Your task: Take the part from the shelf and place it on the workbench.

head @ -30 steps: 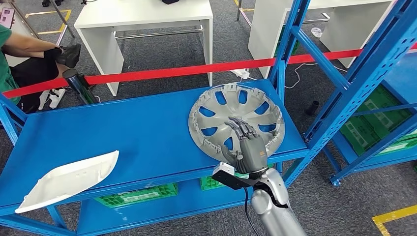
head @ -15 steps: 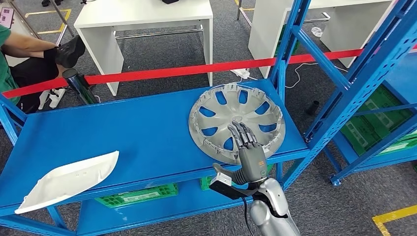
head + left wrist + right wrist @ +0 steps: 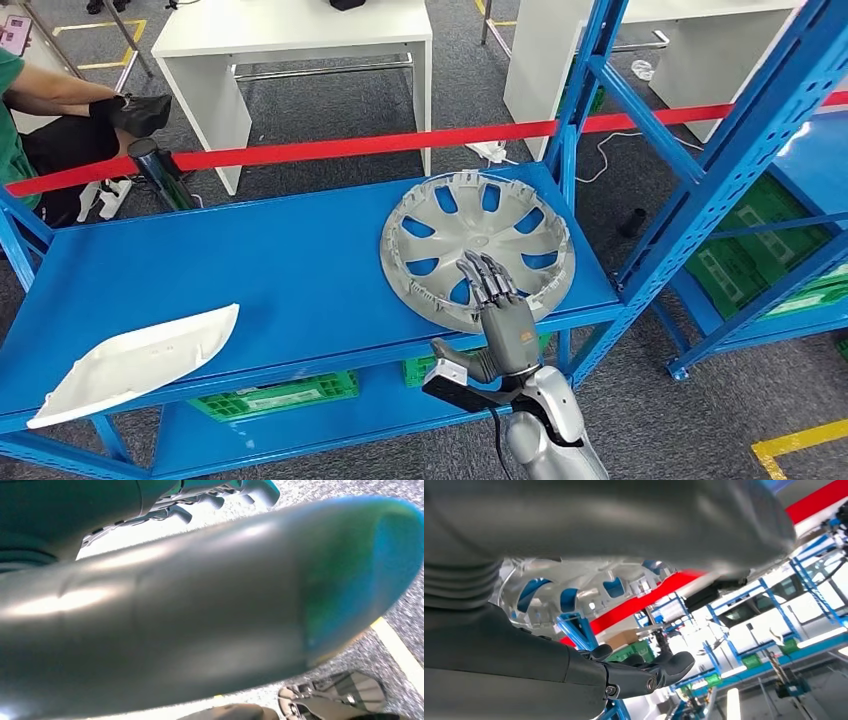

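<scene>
Head view shows the grey hubcap (image 3: 478, 249) lying flat on the blue shelf (image 3: 270, 270), with the right hand (image 3: 500, 305) at its near rim, fingers (image 3: 487, 275) extended and spread over it, gripping nothing. A white panel (image 3: 130, 362) lies at the shelf's near left corner. Green crates (image 3: 275, 394) sit on the lower shelf, contents hidden. Right wrist view shows the hubcap's underside above the dark fingers. Left wrist view shows the left hand (image 3: 200, 495), its state unclear.

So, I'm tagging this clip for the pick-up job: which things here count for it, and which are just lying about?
For the job:
- grey wheel cover
- blue shelf it lies on
- right hand, fingers over the cover's near edge

Lying about:
- white panel
- green crates
- red barrier tape
- white tables
</scene>
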### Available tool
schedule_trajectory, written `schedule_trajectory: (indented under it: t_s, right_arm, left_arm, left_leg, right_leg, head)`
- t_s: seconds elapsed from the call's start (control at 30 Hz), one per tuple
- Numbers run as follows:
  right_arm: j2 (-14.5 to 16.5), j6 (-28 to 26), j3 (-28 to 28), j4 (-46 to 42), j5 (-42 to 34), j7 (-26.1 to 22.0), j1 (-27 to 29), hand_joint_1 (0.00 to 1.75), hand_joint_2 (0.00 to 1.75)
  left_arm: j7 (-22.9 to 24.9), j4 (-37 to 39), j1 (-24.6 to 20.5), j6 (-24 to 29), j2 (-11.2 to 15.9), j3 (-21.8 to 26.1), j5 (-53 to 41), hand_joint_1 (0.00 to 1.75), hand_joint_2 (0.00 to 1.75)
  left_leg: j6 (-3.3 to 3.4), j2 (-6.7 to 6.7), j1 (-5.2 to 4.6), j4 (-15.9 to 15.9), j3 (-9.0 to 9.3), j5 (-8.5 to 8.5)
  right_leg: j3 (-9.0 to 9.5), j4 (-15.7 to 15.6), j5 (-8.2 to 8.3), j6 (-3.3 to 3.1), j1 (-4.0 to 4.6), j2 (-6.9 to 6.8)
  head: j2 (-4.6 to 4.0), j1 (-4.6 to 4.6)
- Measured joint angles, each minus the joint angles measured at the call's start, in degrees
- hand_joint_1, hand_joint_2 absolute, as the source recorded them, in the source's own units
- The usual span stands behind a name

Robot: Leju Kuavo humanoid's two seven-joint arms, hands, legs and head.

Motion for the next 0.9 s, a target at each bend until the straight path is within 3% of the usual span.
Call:
schedule_trajectory:
  t_s: [0.03,0.1,0.17,0.33,0.4,0.6,0.9]
  right_arm:
    - [0.0,-0.1,0.1,0.2,-0.1,0.0,-0.1,0.00,0.00]
    - [-0.1,-0.5,0.1,0.5,-0.2,0.0,-0.2,0.00,0.00]
    - [-0.2,-0.8,0.2,0.8,-0.3,0.1,-0.3,0.00,0.00]
    - [-0.6,-1.0,0.2,1.5,0.8,1.3,-0.5,0.00,0.00]
    - [-0.9,-1.1,0.2,1.8,1.5,1.7,-0.9,0.00,0.00]
    - [-2.2,-1.9,-0.2,3.3,3.4,3.0,-2.4,0.00,0.00]
    - [-4.1,-1.5,-2.2,8.8,4.5,2.5,-6.1,0.00,0.00]
  left_arm:
    - [0.0,0.0,0.0,0.0,0.0,0.0,-0.1,0.00,0.00]
    - [0.1,0.0,0.0,-0.1,0.1,0.0,-0.4,0.00,0.00]
    - [0.2,0.0,0.0,-0.2,0.4,0.0,-0.6,0.00,0.00]
    - [0.8,0.1,0.1,-0.3,0.7,0.0,-0.4,0.00,0.00]
    - [1.0,0.1,0.1,-0.3,0.6,0.0,-0.4,0.00,0.00]
    - [1.2,0.2,0.1,-0.3,0.6,0.0,-0.4,0.00,0.00]
    - [1.6,0.2,0.1,-0.4,0.6,0.0,-0.4,0.00,0.00]
  left_leg:
    - [-0.55,-0.07,-0.08,0.3,-0.21,-0.27]
    - [-1.47,-0.21,-0.27,0.5,-0.32,-0.53]
    - [-1.77,-0.26,-0.29,0.0,0.02,-0.60]
    - [-0.66,-0.29,-0.32,-1.0,0.53,0.15]
    - [-0.80,-0.30,-0.26,-1.2,0.56,0.33]
    - [-2.75,-0.31,-0.04,-1.2,0.57,0.38]
    - [-2.66,-0.32,-0.20,-0.9,0.53,0.19]
  right_leg:
    - [0.70,-1.4,-0.31,-0.41,0.01,0.12]
    - [0.62,-1.4,-0.94,-1.94,0.10,0.44]
    - [0.65,-1.7,-1.15,-2.74,-0.02,0.46]
    - [0.68,-1.8,-1.12,-3.51,0.19,0.44]
    - [0.68,-1.7,-1.15,-3.71,0.37,0.44]
    - [0.74,-1.7,-1.24,-3.88,0.62,0.44]
    - [1.15,-2.2,-0.98,-3.43,0.60,0.46]
  head:
    - [0.00,0.08]
    - [0.00,0.13]
    - [0.00,0.04]
    - [0.00,-0.08]
    - [0.00,-0.07]
    - [0.00,-0.04]
    - [0.00,-0.02]
